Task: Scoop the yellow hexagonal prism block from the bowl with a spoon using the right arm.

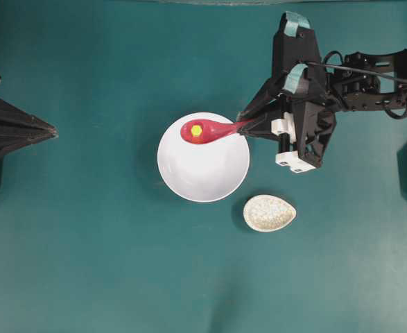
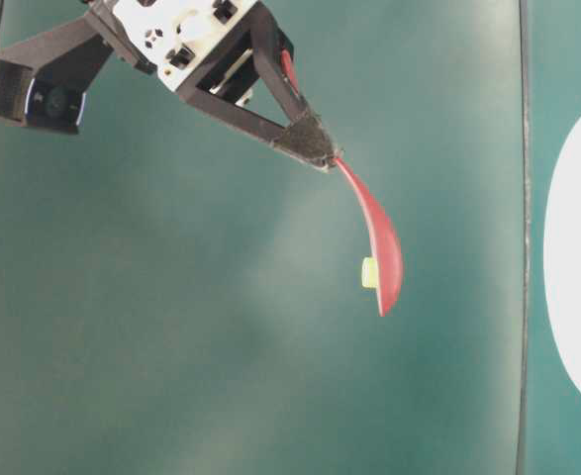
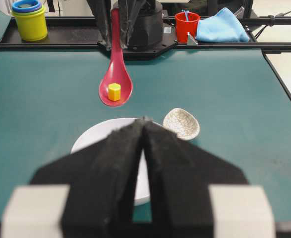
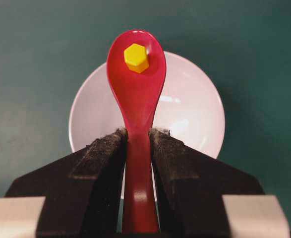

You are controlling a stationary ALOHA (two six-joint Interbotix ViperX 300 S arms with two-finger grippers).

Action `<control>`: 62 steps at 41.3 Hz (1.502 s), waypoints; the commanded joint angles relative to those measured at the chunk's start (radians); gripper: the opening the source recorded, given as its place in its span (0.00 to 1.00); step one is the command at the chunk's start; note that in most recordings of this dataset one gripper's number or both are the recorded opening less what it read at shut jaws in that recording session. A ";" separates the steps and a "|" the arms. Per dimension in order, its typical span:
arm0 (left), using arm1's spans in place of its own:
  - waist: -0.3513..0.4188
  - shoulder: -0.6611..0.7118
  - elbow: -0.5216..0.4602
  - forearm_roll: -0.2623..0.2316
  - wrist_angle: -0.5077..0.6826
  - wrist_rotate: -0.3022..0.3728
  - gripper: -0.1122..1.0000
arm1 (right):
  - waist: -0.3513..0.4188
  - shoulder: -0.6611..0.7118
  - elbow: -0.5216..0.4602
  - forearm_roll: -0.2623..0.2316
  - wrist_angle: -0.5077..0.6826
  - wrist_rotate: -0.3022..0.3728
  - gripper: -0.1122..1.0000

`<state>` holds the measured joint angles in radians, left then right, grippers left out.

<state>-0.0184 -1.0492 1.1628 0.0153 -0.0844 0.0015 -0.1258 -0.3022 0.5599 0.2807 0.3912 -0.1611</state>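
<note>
My right gripper [image 1: 245, 126] is shut on the handle of the pink-red spoon [image 1: 206, 130]. The spoon is held in the air over the white bowl [image 1: 203, 173]. The yellow hexagonal block [image 1: 197, 130] sits in the spoon's scoop. In the right wrist view the fingers [image 4: 105, 148] clamp the spoon [image 4: 137, 94] handle from both sides, with the block [image 4: 136, 57] near the scoop's tip and the bowl [image 4: 195, 114] below. My left gripper [image 3: 144, 120] is shut and empty at the table's left side, pointing at the bowl [image 3: 93, 139].
A small speckled beige egg-shaped dish [image 1: 269, 213] lies on the green table just to the lower right of the bowl. Beyond the table's far edge in the left wrist view stand stacked yellow and blue cups [image 3: 30, 20], a red cup [image 3: 187, 25] and a blue cloth [image 3: 220, 27].
</note>
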 commanded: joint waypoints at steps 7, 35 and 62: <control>-0.002 0.009 -0.023 0.002 -0.009 0.002 0.15 | 0.000 -0.025 -0.011 -0.002 -0.011 -0.002 0.32; 0.000 0.009 -0.023 0.002 -0.020 0.003 0.15 | 0.000 -0.034 -0.012 -0.002 -0.011 -0.002 0.32; -0.002 0.009 -0.025 0.006 -0.032 0.008 0.15 | 0.000 -0.035 -0.012 -0.003 -0.011 -0.002 0.32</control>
<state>-0.0184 -1.0492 1.1628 0.0169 -0.1028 0.0077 -0.1258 -0.3114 0.5584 0.2792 0.3912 -0.1611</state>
